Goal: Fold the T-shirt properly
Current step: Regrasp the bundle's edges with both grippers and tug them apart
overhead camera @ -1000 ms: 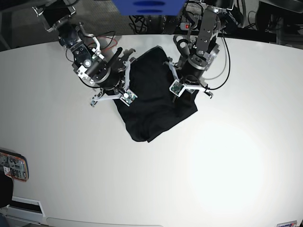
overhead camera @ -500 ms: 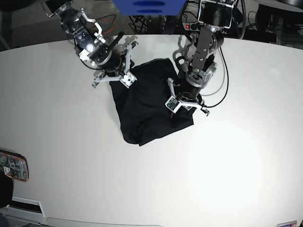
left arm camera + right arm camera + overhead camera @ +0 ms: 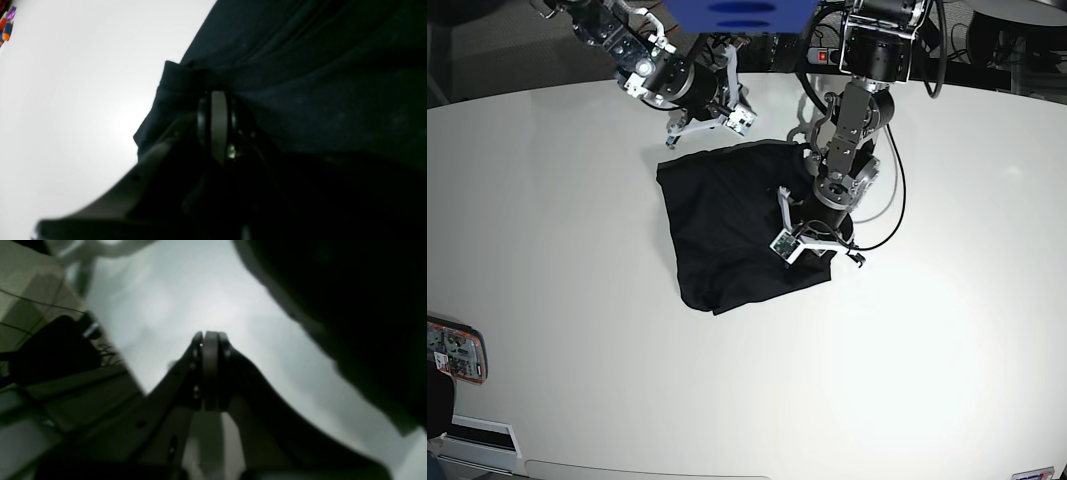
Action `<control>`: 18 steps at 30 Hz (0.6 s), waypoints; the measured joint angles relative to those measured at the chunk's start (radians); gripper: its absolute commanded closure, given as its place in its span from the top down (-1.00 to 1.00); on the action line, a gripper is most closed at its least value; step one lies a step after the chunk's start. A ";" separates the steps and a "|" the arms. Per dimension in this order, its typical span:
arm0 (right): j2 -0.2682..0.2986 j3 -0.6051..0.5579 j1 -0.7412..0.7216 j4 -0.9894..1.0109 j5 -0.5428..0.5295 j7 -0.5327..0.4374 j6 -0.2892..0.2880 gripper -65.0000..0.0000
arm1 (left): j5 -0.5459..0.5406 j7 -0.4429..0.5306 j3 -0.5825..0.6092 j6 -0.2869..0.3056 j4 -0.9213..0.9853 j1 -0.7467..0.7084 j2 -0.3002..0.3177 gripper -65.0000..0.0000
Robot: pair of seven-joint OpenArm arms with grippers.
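Observation:
The black T-shirt [image 3: 727, 220] lies crumpled in a rough square on the white table [image 3: 947, 330]. My left gripper [image 3: 815, 250] stands on the shirt's right edge. In the left wrist view its fingertips [image 3: 215, 100] are pressed together at a bunched hem of the T-shirt [image 3: 317, 83], and creases run out from them. My right gripper [image 3: 717, 95] hovers past the shirt's far edge, off the cloth. Seen from the right wrist, the right gripper [image 3: 210, 338] is shut, with table behind it.
A flat device with coloured buttons [image 3: 452, 352] lies at the table's front left edge, and a coloured speck [image 3: 6, 23] shows at the front right. A blue block [image 3: 742, 15] hangs over the far edge, with cables and a power strip [image 3: 822, 55] behind.
The right gripper has left the shirt's left edge and swung back toward the far side. The left gripper has moved toward the front, and the shirt's right side came with it.

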State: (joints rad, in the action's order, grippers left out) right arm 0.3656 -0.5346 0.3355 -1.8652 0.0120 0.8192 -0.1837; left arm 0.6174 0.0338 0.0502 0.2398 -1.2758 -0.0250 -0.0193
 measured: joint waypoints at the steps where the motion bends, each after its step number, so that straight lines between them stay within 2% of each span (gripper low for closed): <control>1: 0.000 0.000 -0.002 0.000 0.002 0.003 0.001 -1.00 | 0.002 -0.005 0.000 0.000 0.000 0.004 -0.003 -1.00; 6: 0.000 0.006 -0.006 0.000 0.011 0.002 0.000 -1.00 | 0.002 -0.009 0.000 0.005 -0.010 0.005 -0.005 -1.00; 8: -0.001 0.007 -0.029 0.000 0.002 0.018 -0.004 -1.00 | 0.009 -0.016 0.000 0.012 -0.085 -0.018 -0.003 -1.00; 13: 0.003 0.113 -0.038 -0.042 0.015 0.018 0.008 -1.00 | -0.003 -0.013 0.008 0.004 -0.299 -0.117 -0.003 -1.00; 18: -0.006 0.190 -0.040 -0.058 -0.004 0.014 -0.010 -1.00 | -0.005 -0.017 0.017 0.014 -0.511 -0.235 -0.003 -1.00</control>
State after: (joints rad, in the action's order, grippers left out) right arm 0.3599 -0.3443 0.2958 -1.9228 0.0078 0.8337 -0.1932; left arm 0.6121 0.0166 0.0669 0.2539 -1.7866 -0.2596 -0.0219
